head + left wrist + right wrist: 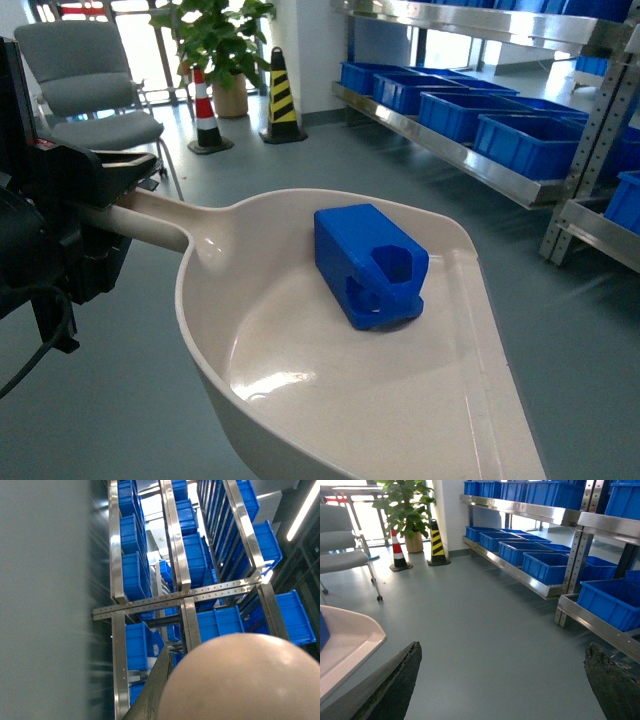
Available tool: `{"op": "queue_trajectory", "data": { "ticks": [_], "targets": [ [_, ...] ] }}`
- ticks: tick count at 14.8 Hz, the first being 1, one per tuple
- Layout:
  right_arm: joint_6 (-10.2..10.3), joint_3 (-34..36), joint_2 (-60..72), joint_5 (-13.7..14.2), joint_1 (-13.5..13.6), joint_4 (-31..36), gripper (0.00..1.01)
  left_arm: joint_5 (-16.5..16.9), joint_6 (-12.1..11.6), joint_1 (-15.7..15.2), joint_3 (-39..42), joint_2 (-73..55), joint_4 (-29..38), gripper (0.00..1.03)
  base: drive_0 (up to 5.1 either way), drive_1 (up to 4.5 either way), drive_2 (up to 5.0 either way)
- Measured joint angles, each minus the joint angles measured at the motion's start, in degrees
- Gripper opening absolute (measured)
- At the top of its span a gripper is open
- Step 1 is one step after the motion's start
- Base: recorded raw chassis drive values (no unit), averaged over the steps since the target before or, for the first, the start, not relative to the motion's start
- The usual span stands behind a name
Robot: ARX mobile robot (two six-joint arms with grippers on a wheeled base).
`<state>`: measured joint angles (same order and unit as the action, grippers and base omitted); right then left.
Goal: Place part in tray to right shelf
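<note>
Nearest the head camera, the cream-white tray point(300, 400) hangs out over the floor, carried by its long handle point(150, 215), which runs back into the left tool point(95, 195) at the left edge. That tool is clamped on the handle. The blue part point(370, 265) lies inside the tray, a little toward its right-hand rim, with its octagonal hole facing up and forward; it rests flat on the pan and touches nothing else.

The right tool point(505, 680) holds nothing: its two dark fingers point(395, 685) stand wide apart at the bottom corners of the right wrist view, with bare grey floor point(485, 630) between them and the tray's lip point(350, 640) just to their left.

Farther off, the steel shelf point(470, 160) runs along the right side of the room, loaded with blue crates point(530, 140). It is well apart from the tray. Beyond stand a grey chair point(85, 90), striped cones point(282, 95) and a potted plant point(220, 40).

The step in hand looks like the carry: the part is already loaded, the shelf not yet reached. The next move calls for bringing the tray level toward the right shelf, kept flat so the loose block does not slide off the open front lip.
</note>
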<state>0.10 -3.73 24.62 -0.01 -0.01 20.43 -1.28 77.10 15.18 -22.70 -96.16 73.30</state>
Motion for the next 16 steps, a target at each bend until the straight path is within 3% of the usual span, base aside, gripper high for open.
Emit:
{"op": "queue_trajectory", "data": {
  "ticks": [16],
  "targets": [
    [0.02, 0.0, 0.0, 0.0, 0.0, 0.02, 0.98, -0.04, 0.0, -0.02, 0.0, 0.0, 0.02, 0.12, -1.6, -1.56, -1.6]
  ]
}}
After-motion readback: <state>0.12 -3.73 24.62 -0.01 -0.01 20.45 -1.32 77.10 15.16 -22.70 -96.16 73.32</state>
